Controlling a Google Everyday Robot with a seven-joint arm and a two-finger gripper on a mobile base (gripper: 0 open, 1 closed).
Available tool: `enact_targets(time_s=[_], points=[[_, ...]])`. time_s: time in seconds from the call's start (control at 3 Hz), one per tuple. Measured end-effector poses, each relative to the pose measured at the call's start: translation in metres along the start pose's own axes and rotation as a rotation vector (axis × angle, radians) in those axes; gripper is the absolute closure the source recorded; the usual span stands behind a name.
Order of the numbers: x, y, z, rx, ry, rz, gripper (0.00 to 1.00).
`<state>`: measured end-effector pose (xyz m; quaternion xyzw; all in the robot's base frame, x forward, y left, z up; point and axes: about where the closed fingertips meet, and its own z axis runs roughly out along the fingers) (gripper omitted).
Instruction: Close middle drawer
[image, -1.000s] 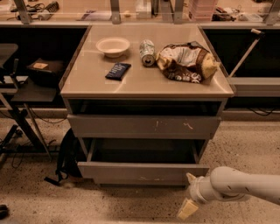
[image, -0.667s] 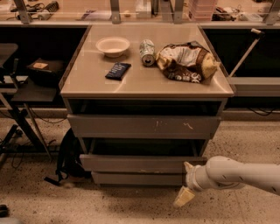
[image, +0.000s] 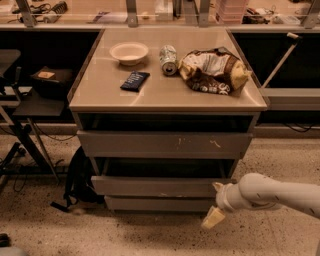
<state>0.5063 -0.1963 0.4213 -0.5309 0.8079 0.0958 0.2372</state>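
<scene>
Nearest me, below the bench's front right corner, the gripper (image: 216, 202) hangs at the end of the pale arm (image: 270, 192). Its two fingers are spread apart with nothing between them, the upper fingertip (image: 218, 186) right by the right end of the middle drawer (image: 155, 186). That drawer stands out a little from the front edge, with a dark gap above it. Higher up is the scratched drawer front (image: 165, 145). On top, a dark packet (image: 134, 80) lies toward the left edge. A bowl (image: 129, 52), a tipped can (image: 168, 59) and a crumpled bag (image: 214, 71) sit toward the back edge.
</scene>
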Motion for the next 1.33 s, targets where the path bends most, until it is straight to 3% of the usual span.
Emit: enact_targets(time_s=[0.67,1.0,1.33], points=[[0.001,-0.006,0.001,0.002,-0.002,0.003,0.00],[-0.008,-0.034,0.007,-0.003,-0.014,0.008,0.00],[-0.009,-0.037,0.006,-0.001,-0.017,0.008,0.00]])
